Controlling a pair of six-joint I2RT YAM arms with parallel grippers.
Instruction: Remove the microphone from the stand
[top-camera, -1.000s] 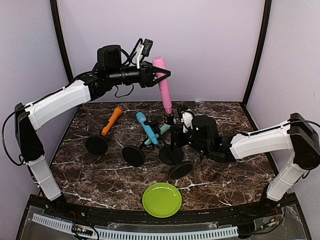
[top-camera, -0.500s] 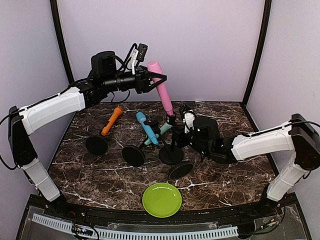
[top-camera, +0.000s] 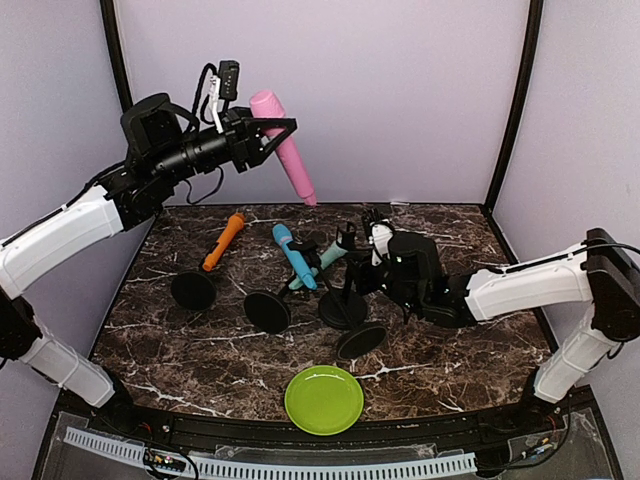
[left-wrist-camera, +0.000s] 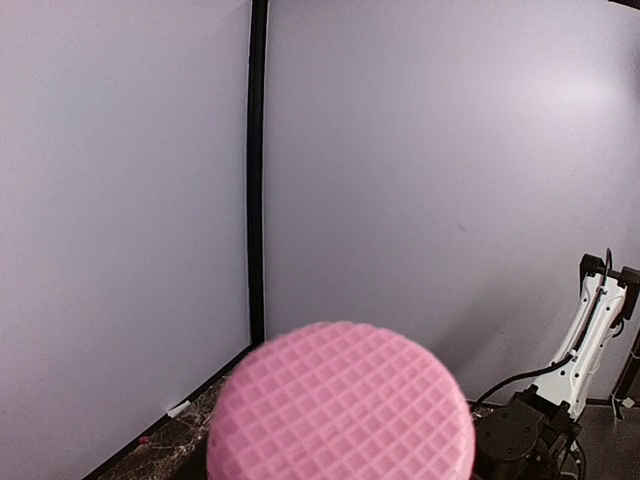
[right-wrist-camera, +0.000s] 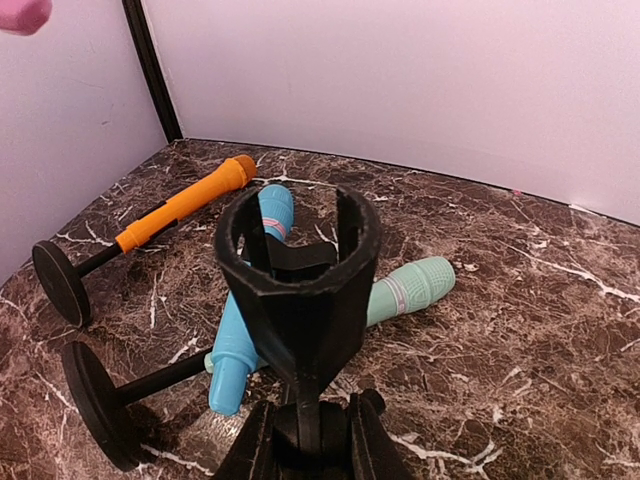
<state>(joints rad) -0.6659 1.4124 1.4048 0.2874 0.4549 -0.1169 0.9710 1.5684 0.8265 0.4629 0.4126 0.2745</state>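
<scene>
The pink microphone (top-camera: 296, 172) is out of its stand and up in the air, over the rear left part of the worktop (top-camera: 470, 350) and in front of the lilac back wall. It hangs tilted, with its head up and to the left and its tail down and to the right. The left gripper (top-camera: 278, 138) holds it just below the head, its jaws pinching the body from both sides. In the left wrist view the latticed pink head (left-wrist-camera: 340, 405) fills the bottom of the picture, and the jaws themselves are out of sight there. The stand (top-camera: 343, 300) it belongs to is upright near the middle of the worktop, on its round black base. Its forked clip (right-wrist-camera: 298, 260) is empty and open at the top. The right gripper (right-wrist-camera: 310, 440) reaches in low from the right, its jaws pressed against the stand's post just below the clip. Three other microphones lie tipped over on their stands to the left. The orange microphone (top-camera: 224, 240) is farthest left, the blue microphone (top-camera: 293, 255) is beside the upright stand, and the mint microphone (top-camera: 328, 257) lies partly under the blue one. A green plate (top-camera: 323, 399) sits near the front edge, well apart from the rest.
</scene>
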